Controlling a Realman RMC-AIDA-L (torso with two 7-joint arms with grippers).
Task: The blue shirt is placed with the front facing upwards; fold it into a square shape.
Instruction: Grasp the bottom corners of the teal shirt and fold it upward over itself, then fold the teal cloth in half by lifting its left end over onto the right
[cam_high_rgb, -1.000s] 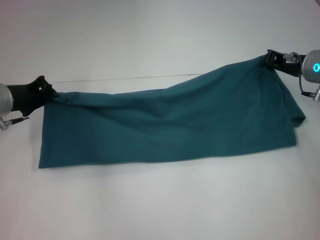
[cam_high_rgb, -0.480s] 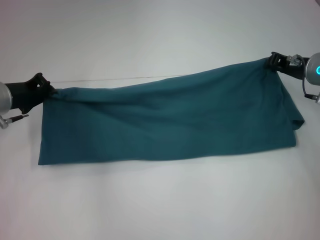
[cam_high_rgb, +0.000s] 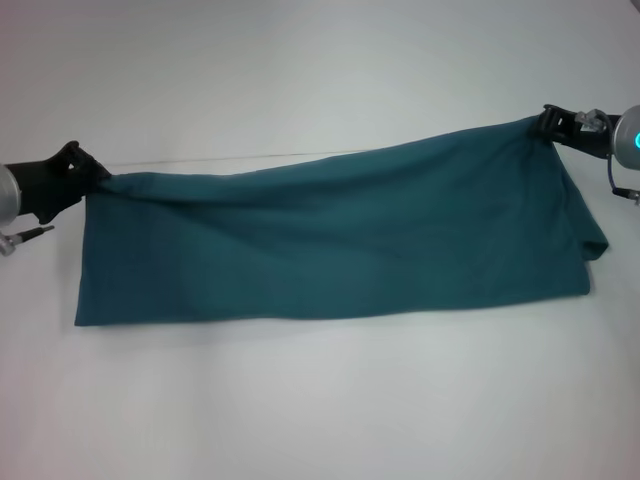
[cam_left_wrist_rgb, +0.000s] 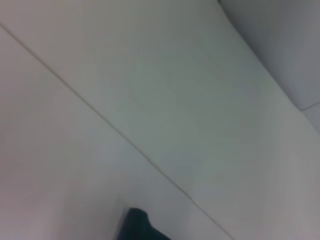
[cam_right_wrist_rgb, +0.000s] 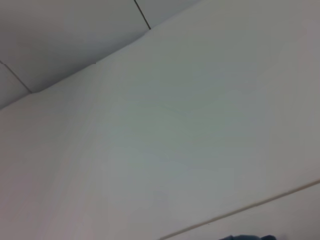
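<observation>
The blue shirt (cam_high_rgb: 340, 235) is a long teal band stretched across the white table, its plain side up with no lettering showing. My left gripper (cam_high_rgb: 88, 172) is shut on the shirt's far left corner, at the left edge of the head view. At the far right my right gripper (cam_high_rgb: 546, 122) is shut on the far right corner, held higher up. The top edge is pulled taut between them, and the near edge lies on the table. A dark scrap of the shirt (cam_left_wrist_rgb: 137, 227) shows in the left wrist view, and a sliver of the shirt (cam_right_wrist_rgb: 247, 237) in the right wrist view.
A thin seam (cam_high_rgb: 270, 155) runs across the white table (cam_high_rgb: 320, 400) just behind the shirt. Both wrist views show mostly bare white surface and wall panels.
The left gripper has moved a little outward and up with its corner. The shirt's top edge has pulled straighter and its sag has flattened. The right gripper has barely shifted.
</observation>
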